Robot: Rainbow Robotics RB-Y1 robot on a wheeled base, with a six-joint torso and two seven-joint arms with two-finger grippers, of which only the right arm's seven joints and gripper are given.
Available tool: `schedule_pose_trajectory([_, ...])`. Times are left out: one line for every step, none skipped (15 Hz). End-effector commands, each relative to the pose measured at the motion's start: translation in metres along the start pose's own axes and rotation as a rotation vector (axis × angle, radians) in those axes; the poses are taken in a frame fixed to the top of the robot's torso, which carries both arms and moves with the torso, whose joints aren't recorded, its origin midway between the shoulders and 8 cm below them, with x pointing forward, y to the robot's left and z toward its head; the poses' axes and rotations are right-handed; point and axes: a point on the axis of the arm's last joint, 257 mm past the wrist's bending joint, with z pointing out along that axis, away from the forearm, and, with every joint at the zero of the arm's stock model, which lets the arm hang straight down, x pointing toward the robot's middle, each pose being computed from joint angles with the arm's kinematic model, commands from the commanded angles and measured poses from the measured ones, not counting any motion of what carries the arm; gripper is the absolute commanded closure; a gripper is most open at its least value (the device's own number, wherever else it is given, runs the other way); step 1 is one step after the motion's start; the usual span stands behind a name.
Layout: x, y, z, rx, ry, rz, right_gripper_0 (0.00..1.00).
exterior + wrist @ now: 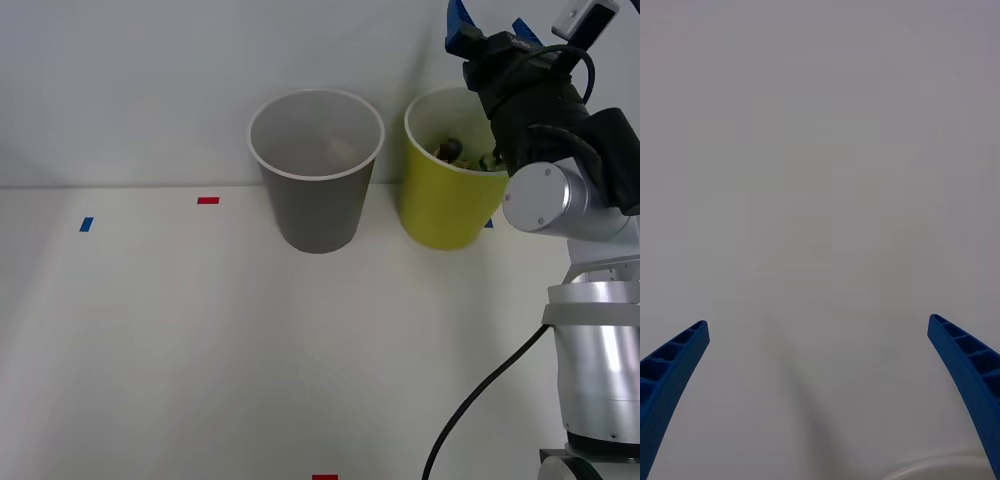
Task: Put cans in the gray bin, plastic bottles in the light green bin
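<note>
With the right tool (490, 28) spread empty above the light green bin (440, 205) at the table's far edge, a drop is judged done and withdrawal is called for next.

matt plastic gray bin (317, 190); ribbed blue fingers (670, 367).

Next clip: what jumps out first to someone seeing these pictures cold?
Two tall bins side by side at the table's far edge: the gray bin on the robot's left, the light green bin on its right, with dark items, apparently the plastic bottles, inside. The right gripper is raised above the green bin, its blue fingers spread wide and holding nothing.
</note>
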Motion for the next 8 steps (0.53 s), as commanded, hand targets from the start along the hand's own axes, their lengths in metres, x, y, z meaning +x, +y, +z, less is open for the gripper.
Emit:
schedule_pose_trajectory([-0.0011, 0.0002, 0.0000, -0.006, 0.000, 0.007, 0.00])
schedule_pose_trajectory([-0.0011, 0.0005, 0.0000, -0.007, 0.000, 0.013, 0.00])
schedule_pose_trajectory([-0.0021, -0.0009, -0.0001, -0.006, -0.001, 0.007, 0.00])
schedule_pose_trajectory([-0.0028, -0.0020, -0.0001, -0.004, -0.002, 0.006, 0.00])
schedule_pose_trajectory([-0.0036, -0.0031, -0.0002, -0.003, -0.003, 0.003, 0.00])
schedule_pose_trajectory([-0.0039, -0.0034, -0.0001, -0.003, -0.003, -0.002, 0.00])
schedule_pose_trajectory([-0.0039, -0.0034, -0.0001, -0.003, -0.003, -0.007, 0.00])
schedule_pose_trajectory([-0.0043, -0.0042, -0.0002, -0.002, -0.004, -0.006, 0.00])
